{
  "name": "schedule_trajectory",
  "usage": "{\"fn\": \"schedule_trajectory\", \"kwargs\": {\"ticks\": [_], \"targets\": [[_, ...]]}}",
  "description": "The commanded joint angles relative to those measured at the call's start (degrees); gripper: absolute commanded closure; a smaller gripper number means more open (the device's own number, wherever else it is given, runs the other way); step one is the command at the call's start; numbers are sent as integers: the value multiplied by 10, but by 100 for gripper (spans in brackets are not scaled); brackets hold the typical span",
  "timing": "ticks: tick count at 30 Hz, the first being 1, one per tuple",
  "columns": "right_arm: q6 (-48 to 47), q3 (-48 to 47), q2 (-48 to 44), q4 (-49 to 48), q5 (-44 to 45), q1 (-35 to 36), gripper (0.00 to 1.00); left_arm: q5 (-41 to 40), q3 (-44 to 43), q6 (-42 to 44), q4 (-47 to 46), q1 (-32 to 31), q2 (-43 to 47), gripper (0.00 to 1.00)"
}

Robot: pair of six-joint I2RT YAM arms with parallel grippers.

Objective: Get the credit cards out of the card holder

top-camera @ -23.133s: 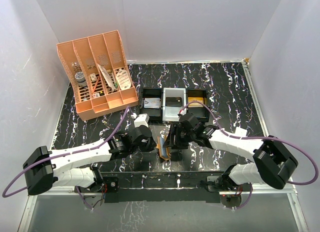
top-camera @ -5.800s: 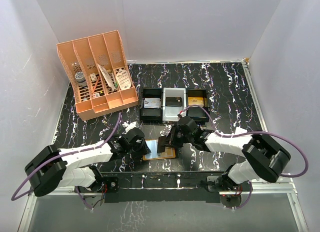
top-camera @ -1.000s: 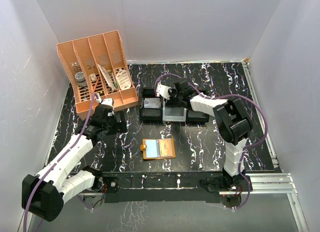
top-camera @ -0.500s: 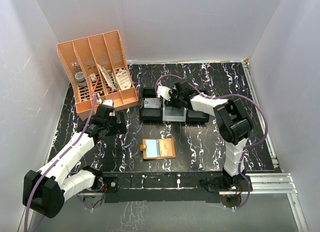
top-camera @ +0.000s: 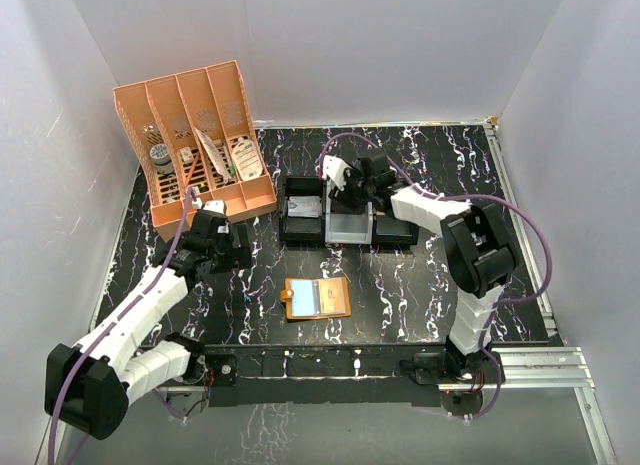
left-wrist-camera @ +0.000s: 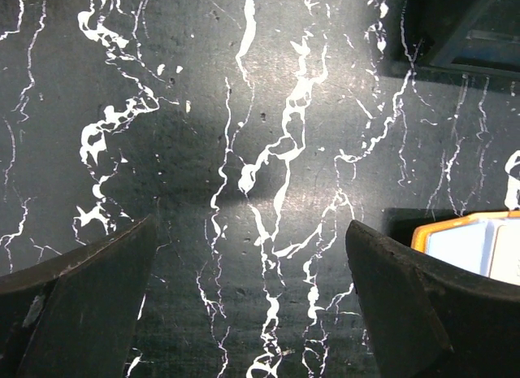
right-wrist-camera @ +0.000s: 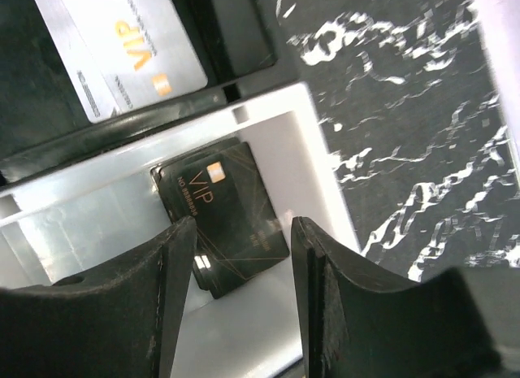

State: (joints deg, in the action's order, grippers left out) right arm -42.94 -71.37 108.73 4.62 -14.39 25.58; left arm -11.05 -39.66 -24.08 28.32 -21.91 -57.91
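The card holder (top-camera: 317, 298) lies open and flat on the table near the front, orange with pale blue-white inner panels; its corner (left-wrist-camera: 479, 244) shows at the right edge of the left wrist view. A black credit card (right-wrist-camera: 227, 219) marked VIP lies in the white tray (top-camera: 348, 225). A silver one (right-wrist-camera: 130, 49) lies in the black tray (top-camera: 303, 213) beside it. My right gripper (right-wrist-camera: 242, 228) hangs open just over the black card, holding nothing; from above it (top-camera: 347, 195) sits at the tray's far end. My left gripper (left-wrist-camera: 250, 225) is wide open over bare table, left of the holder (top-camera: 237, 250).
A large orange slotted organizer (top-camera: 195, 150) with small items stands at the back left. Another black tray (top-camera: 397, 228) sits right of the white one, partly under my right arm. White walls close in the table on three sides.
My right gripper has opened and moved slightly up and toward the back, over the white tray, where the black card lies free. The left arm has moved sideways toward the organizer.
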Motion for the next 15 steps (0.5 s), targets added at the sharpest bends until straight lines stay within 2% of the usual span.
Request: {"fn": "schedule_trajectory", "kwargs": {"ticks": [1,3,4,5,6,8,11,12,14,15], "targets": [[84,22,-96,-89,-28,-3,51,35,-15,0,-12,2,21,1],[158,55,-147,-135,-34,-3,49,59,-14,-11,-15,2,28,1],[222,76,-169,-157,-23,-3,44,76,-15,-20,-12,2,30,1],[296,88,-189,-173,12,-3,35,104,-18,-28,-7,2,32,1],[402,98,-207,-180,51,-3,32,135,-21,-39,-4,2,34,1],[531,115,-241,-151,114,-5,27,204,-22,-61,-10,2,38,1],[662,135,-280,-86,112,-6,24,305,-10,-90,-48,2,41,5],[692,139,-291,-65,98,-7,19,332,-6,-95,-58,2,40,6],[779,163,-310,-20,104,-6,3,371,0,-104,-72,2,31,9],[811,190,-321,-37,89,-7,2,382,3,-107,-74,2,25,12]]}}
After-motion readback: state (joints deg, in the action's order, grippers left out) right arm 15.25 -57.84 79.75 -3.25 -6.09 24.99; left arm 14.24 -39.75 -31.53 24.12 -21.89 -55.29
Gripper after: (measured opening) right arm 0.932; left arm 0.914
